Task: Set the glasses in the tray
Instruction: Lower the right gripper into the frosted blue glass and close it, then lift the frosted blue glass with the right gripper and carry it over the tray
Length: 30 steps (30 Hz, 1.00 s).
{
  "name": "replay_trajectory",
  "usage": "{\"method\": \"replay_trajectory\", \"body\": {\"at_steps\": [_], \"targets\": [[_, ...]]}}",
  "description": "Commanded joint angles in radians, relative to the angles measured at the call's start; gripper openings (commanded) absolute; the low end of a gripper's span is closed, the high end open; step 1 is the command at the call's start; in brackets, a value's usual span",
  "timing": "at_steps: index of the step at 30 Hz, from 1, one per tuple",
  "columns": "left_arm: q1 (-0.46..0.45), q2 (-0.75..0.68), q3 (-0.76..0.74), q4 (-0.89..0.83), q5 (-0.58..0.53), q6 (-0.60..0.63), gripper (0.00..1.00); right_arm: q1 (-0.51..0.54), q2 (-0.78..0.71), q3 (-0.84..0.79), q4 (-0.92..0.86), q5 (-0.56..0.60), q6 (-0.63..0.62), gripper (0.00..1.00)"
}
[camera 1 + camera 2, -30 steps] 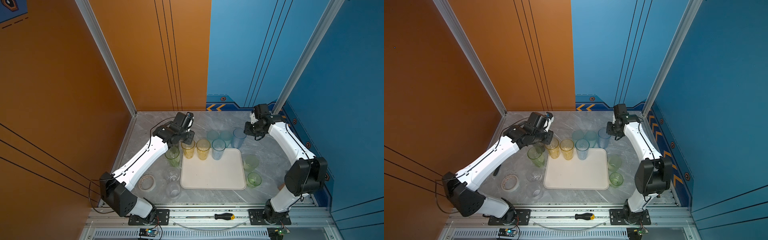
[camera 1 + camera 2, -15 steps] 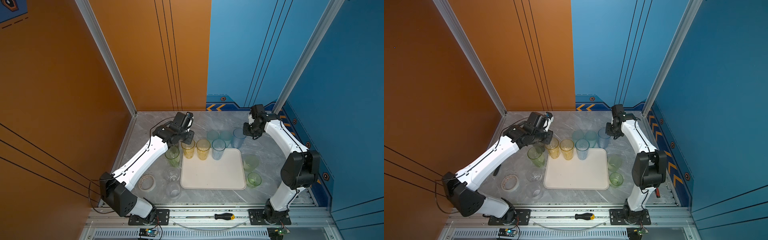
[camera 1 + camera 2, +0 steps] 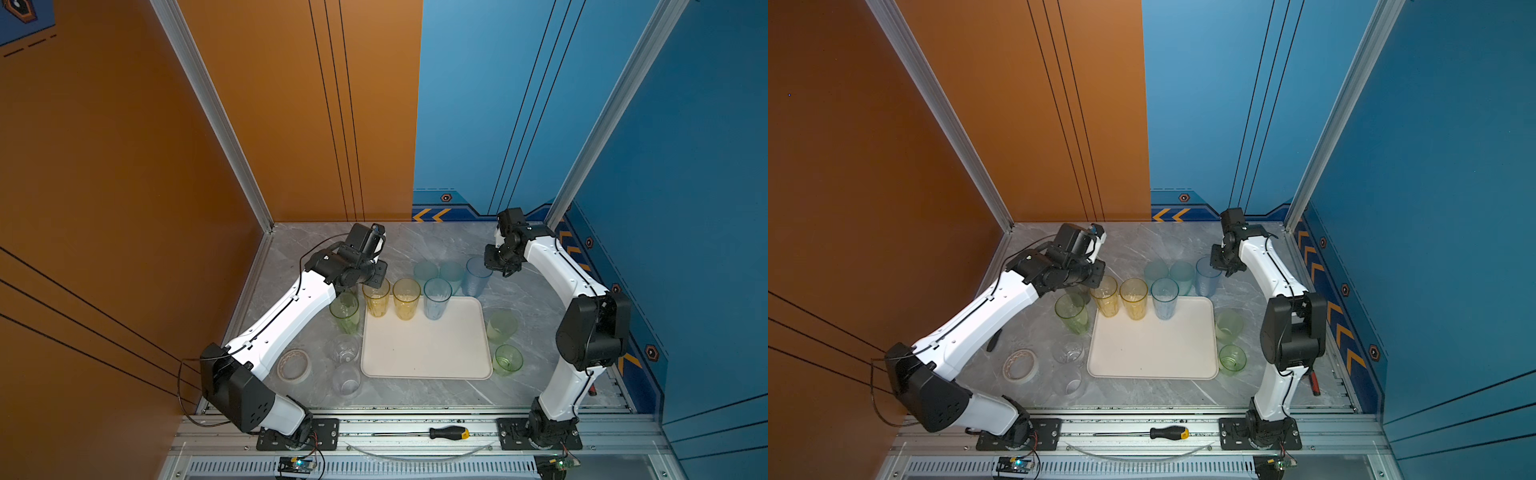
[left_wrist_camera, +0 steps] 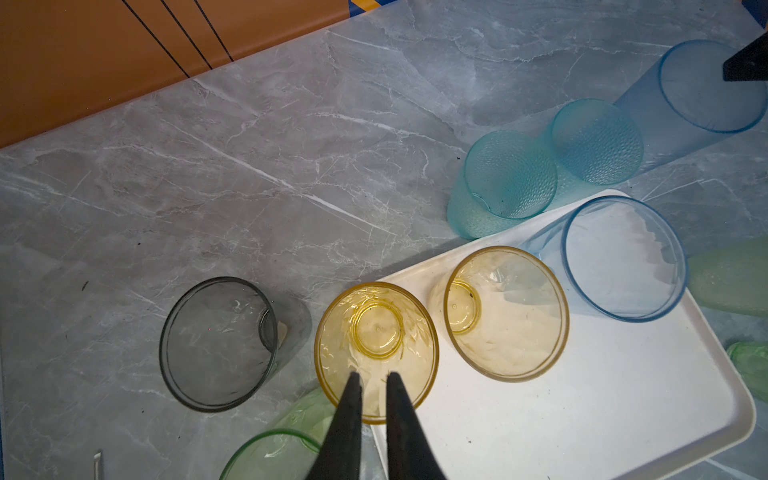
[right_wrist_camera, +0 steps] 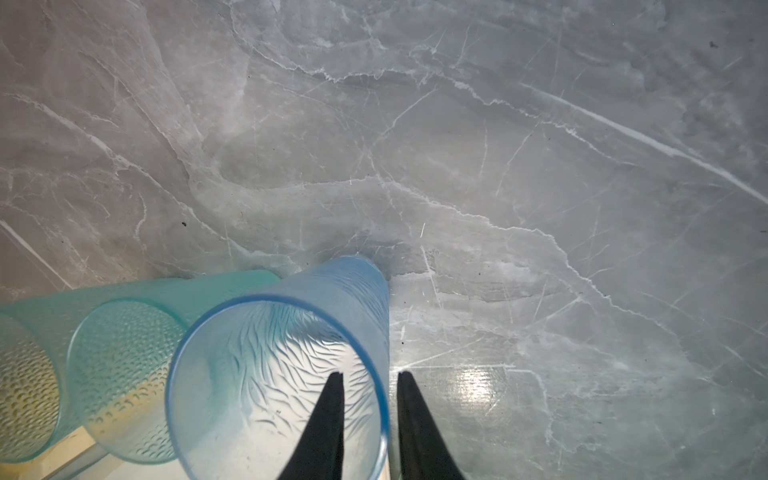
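Note:
The cream tray (image 3: 424, 349) (image 3: 1152, 345) holds two yellow glasses (image 3: 376, 297) (image 3: 406, 299) and a blue glass (image 3: 436, 299) along its far edge. My left gripper (image 4: 372, 374) (image 3: 372, 280) hovers over the leftmost yellow glass (image 4: 376, 332), its jaws almost together and empty. Behind the tray's far right corner stands a tall blue glass (image 5: 249, 374) (image 3: 476, 276). My right gripper (image 5: 368, 374) (image 3: 494, 270) straddles its rim, one finger inside and one outside, with small gaps left. Two teal glasses (image 3: 426, 270) (image 3: 451, 272) stand beside it.
Off the tray stand a smoky grey glass (image 4: 216, 340), a green glass (image 3: 345, 311) and two clear ones (image 3: 345, 349) (image 3: 346, 380) on the left, and two green ones (image 3: 502, 326) (image 3: 508, 359) on the right. A tape roll (image 3: 294, 365) lies front left and a screwdriver (image 3: 449, 433) on the front rail.
My right gripper has shifted slightly toward the tall blue glass and its jaws have narrowed around the rim; its elbow swung inward. The left arm has not moved.

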Motion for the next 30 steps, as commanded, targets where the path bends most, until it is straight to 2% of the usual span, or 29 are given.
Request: {"method": "replay_trajectory", "body": {"at_steps": [1, 13, 20, 30], "targets": [[0.012, 0.007, 0.016, 0.007, -0.015, -0.002, 0.15, -0.004, 0.022, 0.034, -0.033, 0.033, -0.005, 0.21], [0.017, 0.009, 0.015, 0.007, -0.014, -0.001, 0.14, -0.003, 0.056, 0.043, -0.049, 0.059, -0.019, 0.09], [0.017, 0.009, 0.013, 0.007, -0.006, -0.003, 0.14, 0.004, 0.027, 0.025, -0.053, 0.12, -0.04, 0.01], [0.017, -0.001, 0.0, 0.009, -0.006, -0.006, 0.14, 0.008, -0.094, -0.015, -0.047, 0.197, -0.055, 0.0]]}}
